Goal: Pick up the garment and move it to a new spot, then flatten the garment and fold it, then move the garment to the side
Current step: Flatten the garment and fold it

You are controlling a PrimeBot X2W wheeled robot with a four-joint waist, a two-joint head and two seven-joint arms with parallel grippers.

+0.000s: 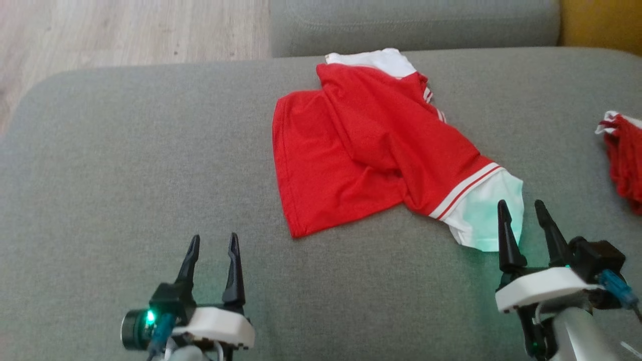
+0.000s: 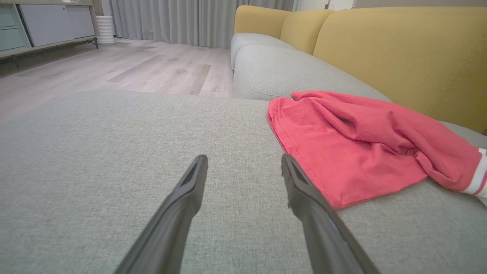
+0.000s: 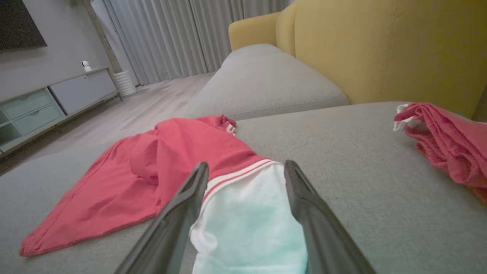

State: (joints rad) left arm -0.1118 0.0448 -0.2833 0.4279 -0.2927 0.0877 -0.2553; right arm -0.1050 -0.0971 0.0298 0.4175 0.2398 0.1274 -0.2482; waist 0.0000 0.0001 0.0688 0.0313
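Head view: the crumpled red garment with white sleeves (image 1: 361, 150) lies on the grey fabric sofa cushion (image 1: 125, 175), ahead and to the right of the left gripper (image 1: 214, 240), whose fingers are parted and empty. The right gripper (image 1: 520, 205), likewise spread and empty, hovers at the nearest white sleeve (image 1: 484, 215). A bunched red cloth (image 1: 624, 155) lies off to its right.

Left wrist view: the red hem lies just beyond the right finger, with a yellow upholstered backrest (image 2: 399, 49) behind.

Right wrist view: the sleeve shows between the fingers; I cannot tell whether they touch it.
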